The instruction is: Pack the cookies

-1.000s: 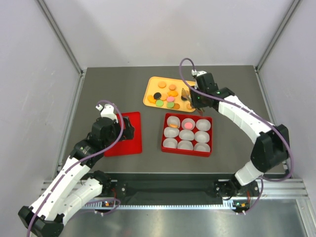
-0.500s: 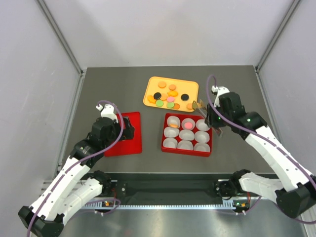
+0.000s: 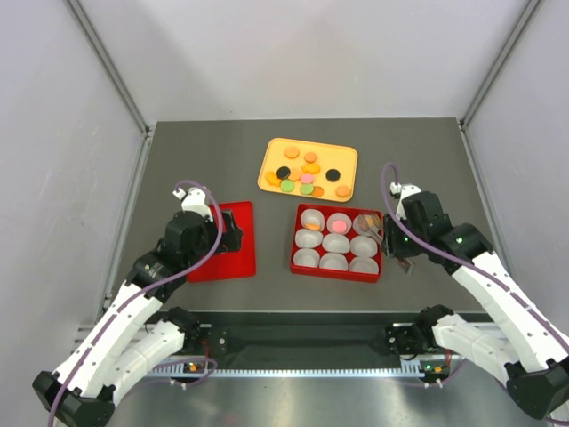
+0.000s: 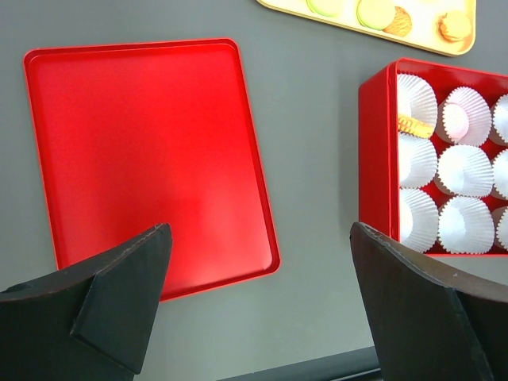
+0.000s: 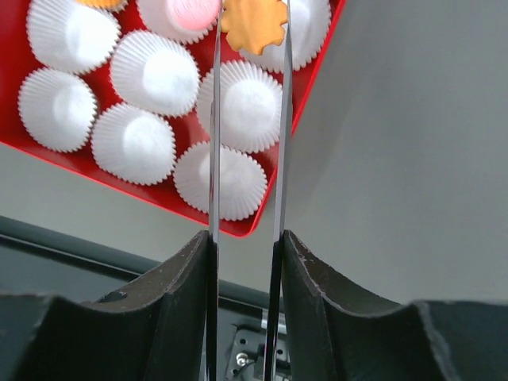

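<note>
Above the far-right paper cup (image 5: 308,28) of the red box (image 3: 336,274), my right gripper (image 3: 382,233) pinches an orange cookie (image 5: 254,25) edgewise, while my left gripper (image 4: 259,234) gapes empty well to its left.

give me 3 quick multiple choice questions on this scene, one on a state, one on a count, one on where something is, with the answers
1. The left gripper is: A open and empty; B shut on a cookie; C shut on a cup.
2. The paper cups in the red box number: A six; B nine; C twelve.
3. The orange cookie pinched by the right gripper is: A over the box's cups; B outside the box, over bare table; C down inside the middle cup.
Answers: 1 A, its fingers stand wide apart with nothing between them; 2 B, three rows of three; 3 A, the right wrist view shows it held above the cups near the box's corner.
</note>
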Tool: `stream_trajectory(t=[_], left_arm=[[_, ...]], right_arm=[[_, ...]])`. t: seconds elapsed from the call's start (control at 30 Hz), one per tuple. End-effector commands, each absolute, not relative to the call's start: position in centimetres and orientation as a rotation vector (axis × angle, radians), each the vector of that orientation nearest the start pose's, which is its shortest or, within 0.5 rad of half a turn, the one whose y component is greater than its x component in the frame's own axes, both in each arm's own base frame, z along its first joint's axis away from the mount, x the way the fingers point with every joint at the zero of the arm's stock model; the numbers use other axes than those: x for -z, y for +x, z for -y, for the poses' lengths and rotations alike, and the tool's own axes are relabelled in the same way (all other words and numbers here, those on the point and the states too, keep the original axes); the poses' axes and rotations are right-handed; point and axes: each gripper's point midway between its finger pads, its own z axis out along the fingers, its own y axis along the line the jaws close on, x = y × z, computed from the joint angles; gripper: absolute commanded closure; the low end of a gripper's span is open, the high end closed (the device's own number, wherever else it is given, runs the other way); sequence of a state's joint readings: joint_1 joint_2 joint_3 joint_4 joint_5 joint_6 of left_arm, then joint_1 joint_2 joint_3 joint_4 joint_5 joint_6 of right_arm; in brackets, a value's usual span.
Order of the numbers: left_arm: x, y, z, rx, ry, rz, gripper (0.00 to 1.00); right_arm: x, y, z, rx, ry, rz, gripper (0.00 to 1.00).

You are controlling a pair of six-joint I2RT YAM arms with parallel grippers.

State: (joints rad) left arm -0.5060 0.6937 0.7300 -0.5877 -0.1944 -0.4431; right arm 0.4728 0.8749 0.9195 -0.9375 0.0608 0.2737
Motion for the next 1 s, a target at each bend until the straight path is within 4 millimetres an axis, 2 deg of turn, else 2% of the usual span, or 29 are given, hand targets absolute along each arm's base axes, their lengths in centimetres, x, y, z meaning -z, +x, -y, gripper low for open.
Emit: stream_trajectory(t=[0.0, 0.13, 0.5, 0.77, 0.97], left_arm=[[-19.4, 23.0, 11.2, 0.382, -0.039, -2.107, 0.01], [-19.5, 23.0, 11.1, 0.382, -0.043, -2.105, 0.01], [-19.4, 23.0, 11.3, 0.385, -0.034, -2.109, 0.01], [-19.4, 23.0, 11.4, 0.388, -0.029, -2.107, 0.01], [-19.5, 22.9, 11.5, 0.390, -0.028, -2.104, 0.01]], right_arm=[[-17.8, 20.0, -9.9, -0.255, -0.178, -2.425, 0.62], [-16.7, 20.1, -10.0, -0.239, -0.183, -2.462, 0.62], [-16.3, 20.9, -9.3, -0.170, -0.126, -2.478, 0.60], [-15.9, 21.6, -9.7, -0.172, -0.112, -2.484, 0.58], [-15.8, 22.0, -9.9, -0.175, -0.109, -2.471, 0.52]])
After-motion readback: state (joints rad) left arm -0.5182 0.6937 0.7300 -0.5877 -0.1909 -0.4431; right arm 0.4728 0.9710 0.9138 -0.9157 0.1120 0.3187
